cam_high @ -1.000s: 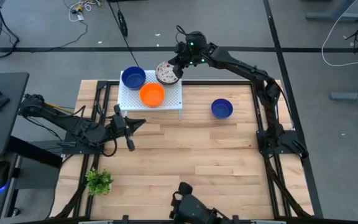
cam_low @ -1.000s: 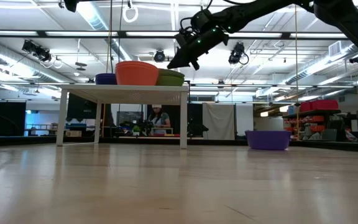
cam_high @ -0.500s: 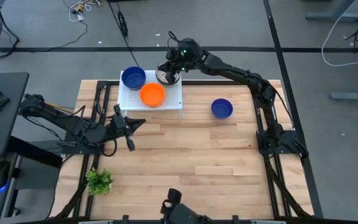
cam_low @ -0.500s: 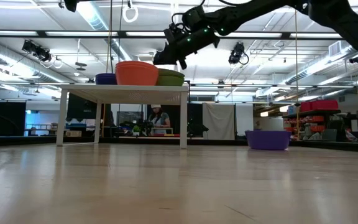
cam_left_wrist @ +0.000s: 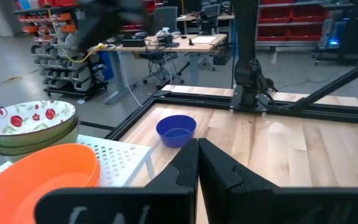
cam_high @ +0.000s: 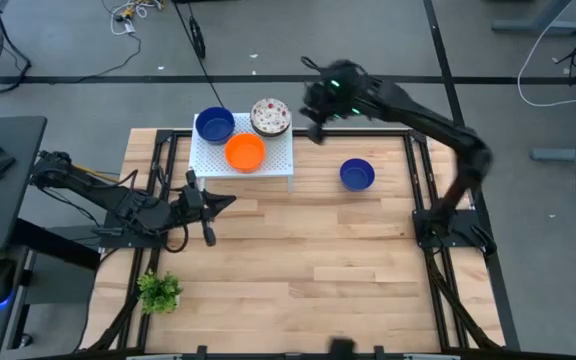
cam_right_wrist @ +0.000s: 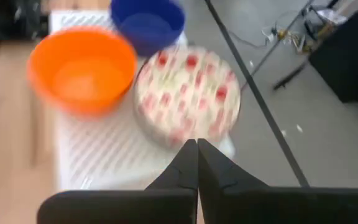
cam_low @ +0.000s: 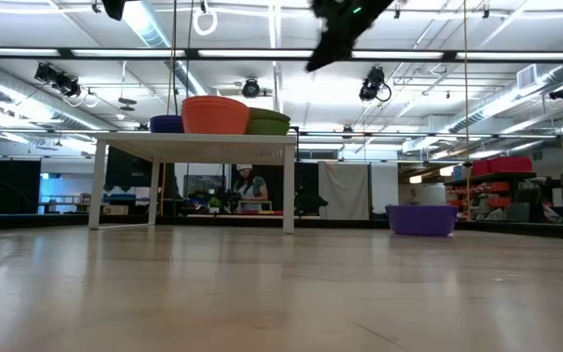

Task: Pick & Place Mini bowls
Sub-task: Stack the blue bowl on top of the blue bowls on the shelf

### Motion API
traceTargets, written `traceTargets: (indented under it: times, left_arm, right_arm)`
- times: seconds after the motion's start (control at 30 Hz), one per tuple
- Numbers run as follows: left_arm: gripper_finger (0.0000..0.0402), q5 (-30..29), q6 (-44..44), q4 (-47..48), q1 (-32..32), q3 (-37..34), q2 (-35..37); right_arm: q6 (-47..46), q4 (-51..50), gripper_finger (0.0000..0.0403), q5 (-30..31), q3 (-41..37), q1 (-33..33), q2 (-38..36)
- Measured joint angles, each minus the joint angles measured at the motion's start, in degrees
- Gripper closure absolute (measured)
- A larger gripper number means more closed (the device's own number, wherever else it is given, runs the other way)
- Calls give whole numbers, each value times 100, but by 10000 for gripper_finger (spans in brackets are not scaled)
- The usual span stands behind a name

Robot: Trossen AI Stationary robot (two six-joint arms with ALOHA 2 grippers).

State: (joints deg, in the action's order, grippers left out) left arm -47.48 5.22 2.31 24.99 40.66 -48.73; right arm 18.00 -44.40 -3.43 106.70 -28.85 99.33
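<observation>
A white perforated rack point(cam_high: 268, 160) stands at the table's far left and carries three mini bowls: a blue one point(cam_high: 214, 125), an orange one point(cam_high: 245, 152) and a white one with red speckles point(cam_high: 269, 116). The speckled bowl sits on top of green bowls point(cam_left_wrist: 36, 138). Another blue bowl point(cam_high: 357, 174) rests on the wood to the right of the rack. My right gripper point(cam_high: 315, 112) hangs shut in the air, right of the speckled bowl point(cam_right_wrist: 188, 93) and above rack height point(cam_low: 321, 59). My left gripper point(cam_high: 220, 200) waits shut, just near of the rack point(cam_left_wrist: 197, 149).
A small green plant point(cam_high: 158, 292) stands near the table's front left corner. Bare wood lies in the middle and near part of the table point(cam_high: 318, 260). Black frame rails point(cam_high: 423, 180) run along the table's sides.
My right gripper first leaned in over the speckled bowl on the rack, then drew away toward the table's right edge and rose, rolling a little. The speckled bowl stays where it was on the rack. My left arm has kept still.
</observation>
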Motion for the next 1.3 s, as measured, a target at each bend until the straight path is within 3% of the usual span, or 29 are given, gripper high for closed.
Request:
traceTargets:
  times: [0.17,0.3,0.53,0.7,0.9,1.03,1.3]
  left_arm:
    - [385,108,24,15,0,0,0]
    - [385,123,43,17,0,0,0]
    - [385,122,13,12,-7,0,0]
    - [385,78,-34,3,-7,0,0]
    - [385,72,-55,-1,-7,0,0]
    - [385,63,-53,0,-7,0,0]
    - [385,78,-53,4,-7,0,0]
  right_arm:
    - [-493,-218,403,487,-1935,506,-1707]
    - [-1397,-118,402,583,-3635,951,-3013]
    - [-2057,142,360,1052,-5896,1122,-4259]
    - [-1860,1068,282,1026,-6941,1110,-4268]
    - [-966,1940,211,994,-7603,1107,-4035]
    - [-827,2221,204,989,-7613,1086,-3748]
    - [-503,2580,228,731,-7613,963,-2830]
